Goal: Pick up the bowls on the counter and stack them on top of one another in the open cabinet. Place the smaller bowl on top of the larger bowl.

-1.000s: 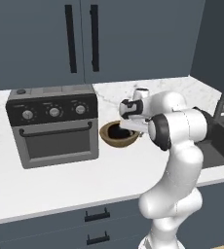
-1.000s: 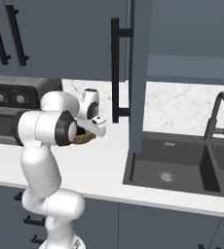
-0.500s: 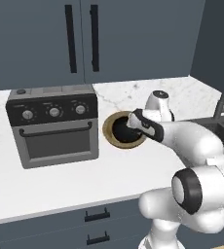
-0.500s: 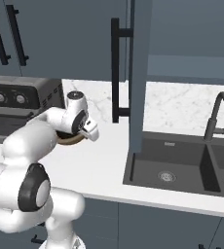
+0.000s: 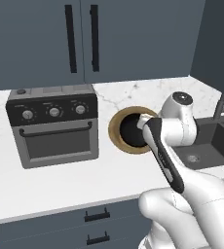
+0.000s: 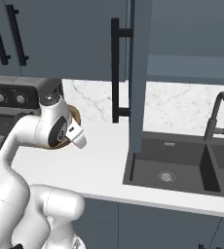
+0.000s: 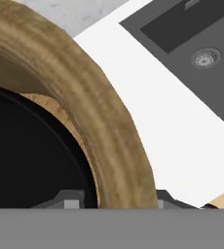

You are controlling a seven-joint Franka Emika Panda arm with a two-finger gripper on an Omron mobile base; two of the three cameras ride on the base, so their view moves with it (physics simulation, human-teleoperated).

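Black smaller bowl (image 5: 131,130) half behind arm

Arm (image 5: 165,155) folded forward, fingers (image 7: 71,203) astride something

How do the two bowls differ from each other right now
The larger bowl is tan-brown wood with a thick grained rim; the smaller bowl is plain black with a thin edge. The larger bowl is clearly wider, and the smaller bowl sits inside it. The gripper's fingers straddle the larger bowl's rim in the hand view. Both are round.
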